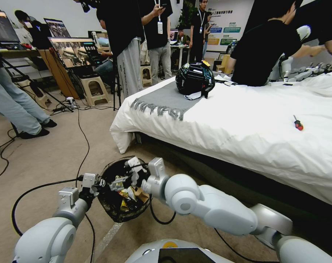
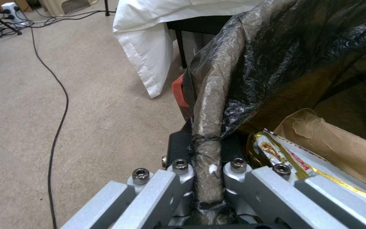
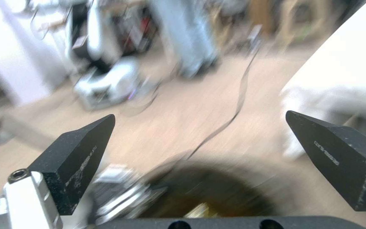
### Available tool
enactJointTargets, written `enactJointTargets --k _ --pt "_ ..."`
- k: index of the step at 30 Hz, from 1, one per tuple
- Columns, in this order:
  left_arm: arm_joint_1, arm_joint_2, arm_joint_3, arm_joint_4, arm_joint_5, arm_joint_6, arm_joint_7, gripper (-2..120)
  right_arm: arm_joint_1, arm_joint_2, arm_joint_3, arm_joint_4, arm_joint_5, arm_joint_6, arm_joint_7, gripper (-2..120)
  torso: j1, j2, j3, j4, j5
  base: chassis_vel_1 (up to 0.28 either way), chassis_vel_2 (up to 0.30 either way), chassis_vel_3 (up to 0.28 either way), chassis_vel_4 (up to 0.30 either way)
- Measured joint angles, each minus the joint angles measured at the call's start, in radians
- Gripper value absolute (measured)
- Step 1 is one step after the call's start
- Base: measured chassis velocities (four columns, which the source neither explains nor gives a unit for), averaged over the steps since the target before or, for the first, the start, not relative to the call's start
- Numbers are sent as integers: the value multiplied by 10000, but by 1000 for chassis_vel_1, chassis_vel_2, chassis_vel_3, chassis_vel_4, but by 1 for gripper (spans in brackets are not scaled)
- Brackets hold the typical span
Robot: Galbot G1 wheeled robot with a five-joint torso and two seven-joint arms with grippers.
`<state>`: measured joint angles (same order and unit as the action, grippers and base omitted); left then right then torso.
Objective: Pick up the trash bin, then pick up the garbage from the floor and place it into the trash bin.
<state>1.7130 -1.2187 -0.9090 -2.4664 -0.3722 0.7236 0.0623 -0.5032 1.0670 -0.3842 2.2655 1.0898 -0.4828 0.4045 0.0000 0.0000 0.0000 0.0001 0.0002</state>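
Observation:
The trash bin (image 1: pixel 114 204), lined with a crinkled black bag, hangs just above the carpet in front of me. My left gripper (image 1: pixel 97 184) is shut on its near-left rim; in the left wrist view the bag-wrapped rim (image 2: pixel 208 159) is pinched between the two fingers. Inside the bin lies garbage: a yellow snack wrapper (image 2: pixel 282 156) and a brown paper scrap (image 2: pixel 340 143), also seen as the yellow wrapper (image 1: pixel 127 191) in the head view. My right gripper (image 1: pixel 138 170) hovers over the bin's mouth, open and holding nothing, its black fingertips (image 3: pixel 81 156) spread wide above the dark bin (image 3: pixel 217 190).
A bed (image 1: pixel 246 120) with a white sheet stands to the right, bearing a black helmet (image 1: pixel 194 78) and a screwdriver (image 1: pixel 297 124). A black cable (image 1: pixel 83 146) runs across the carpet on the left. People, stools and a tripod stand behind.

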Motion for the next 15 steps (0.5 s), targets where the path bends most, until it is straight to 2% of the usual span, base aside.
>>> enactJointTargets --k 1,3,4,7,15 --pt "0 0 0 0 0 0 0 1 0 0 0 0 0 0 0 100 0 0 0 0 0 0 0 0 0" --pt "34 -29 -35 -21 0 0 0 1 -284 -556 438 52 -596 423 -416 100 -1 0 0 -2 0 0 0 0 0" --pt "34 -29 -35 -21 0 0 0 1 -284 -556 438 52 -596 423 -416 100 -1 0 0 -2 0 0 0 0 0" --pt "72 -58 -81 -79 0 0 2 1 -884 -1294 986 234 -1277 1034 -423 100 0 0 0 -3 1 0 0 0 0" --pt "223 -231 -137 -180 56 -16 17 1 -1910 -1797 1741 255 -3007 2074 -255 100 -1 0 0 2 0 0 0 0 0"
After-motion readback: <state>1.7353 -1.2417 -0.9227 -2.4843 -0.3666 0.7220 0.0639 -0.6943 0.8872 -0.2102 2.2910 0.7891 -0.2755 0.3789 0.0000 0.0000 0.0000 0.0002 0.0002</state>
